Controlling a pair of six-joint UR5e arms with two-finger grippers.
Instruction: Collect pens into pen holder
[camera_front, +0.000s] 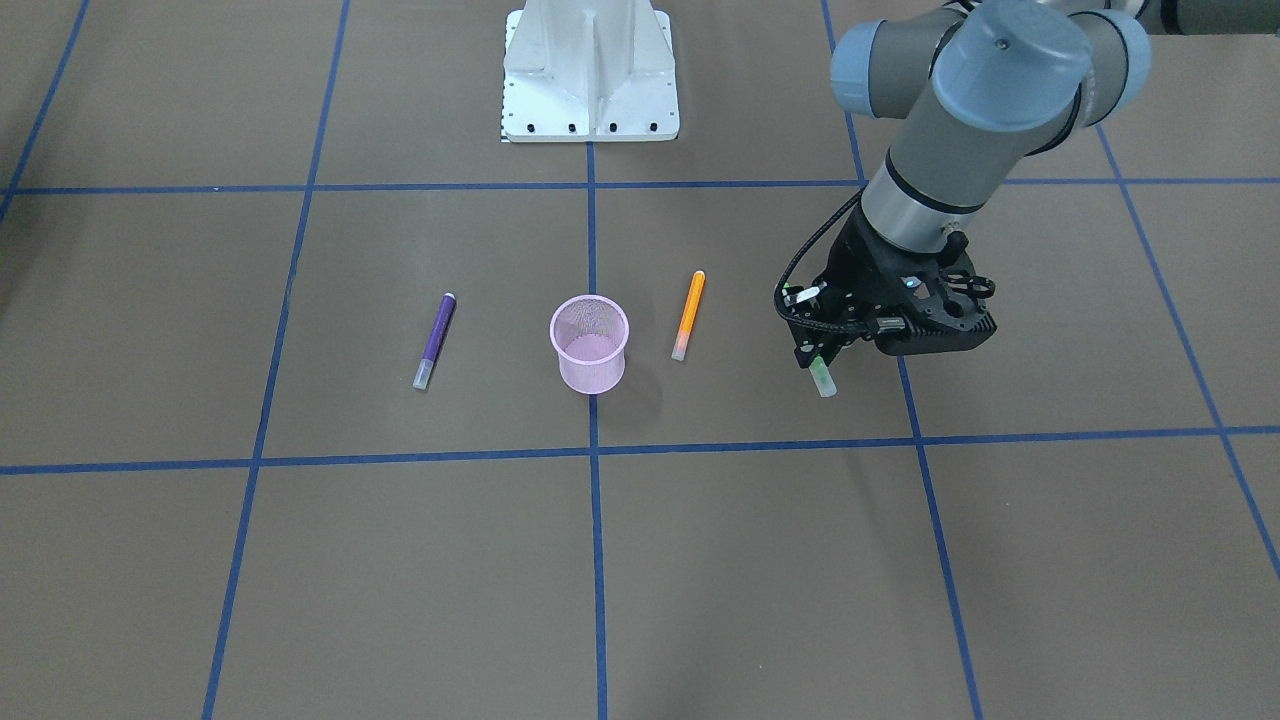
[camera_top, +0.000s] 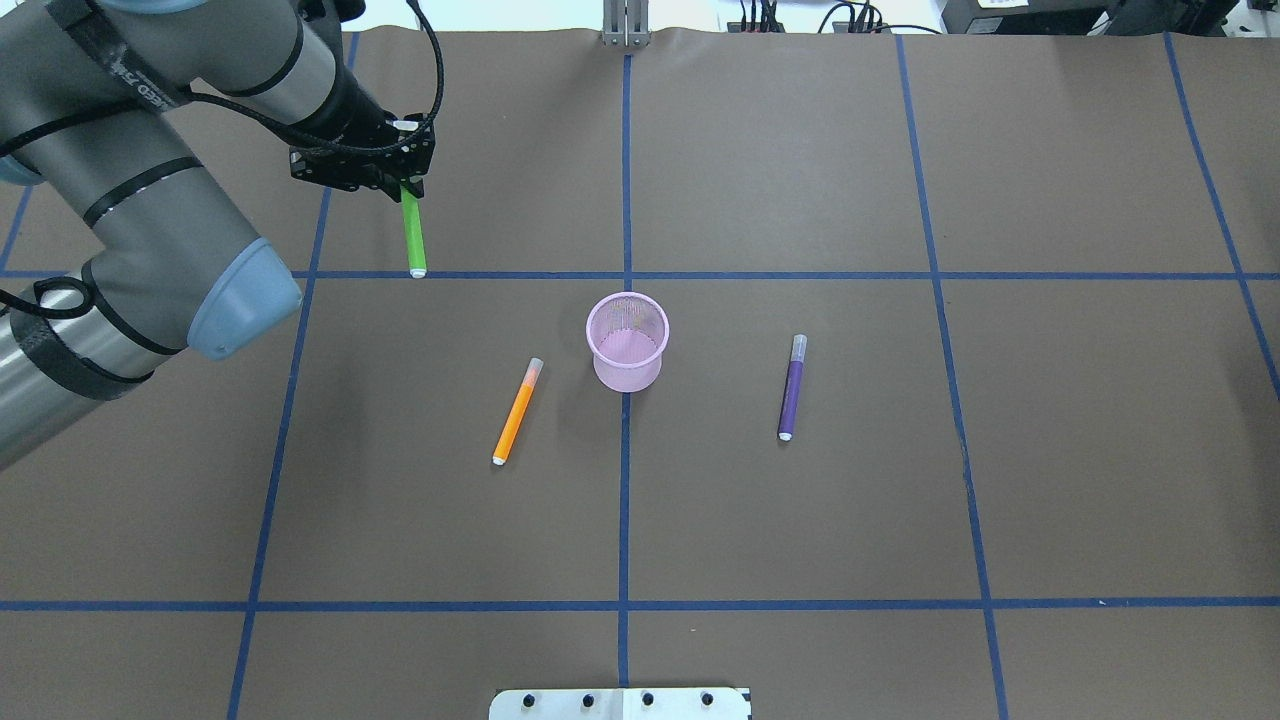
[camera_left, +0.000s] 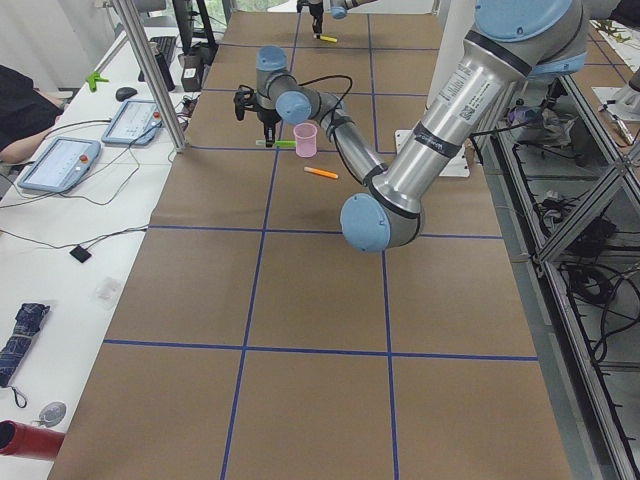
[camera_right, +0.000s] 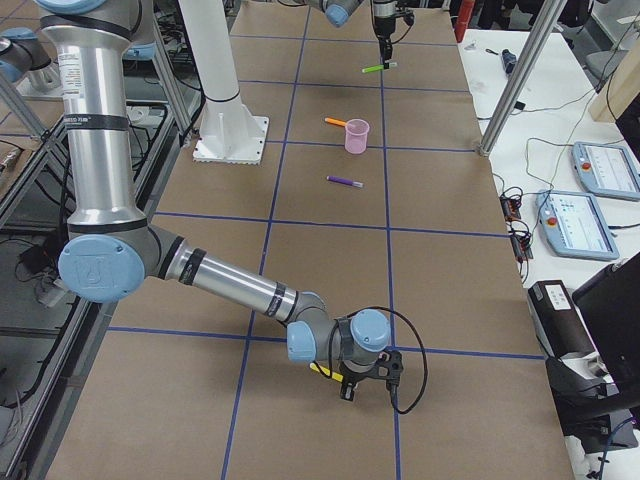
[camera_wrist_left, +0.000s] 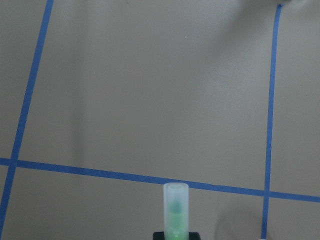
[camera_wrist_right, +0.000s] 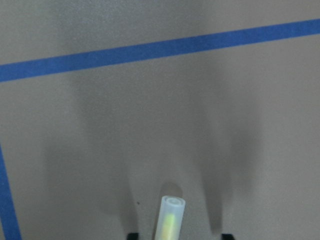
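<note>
Green pen (camera_top: 412, 235) in left jaws, yellow pen (camera_wrist_right: 169, 220) between right jaws

Brown table (camera_top: 900, 500) gridded with blue tape (camera_top: 800, 275); white benches (camera_left: 40, 290) alongside.

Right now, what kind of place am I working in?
Probably a robotics lab: a brown paper-covered table with a blue tape grid, grey touchscreen teach pendants on the white side bench, and a grey industrial arm whose left gripper grips a slim green pen.
</note>
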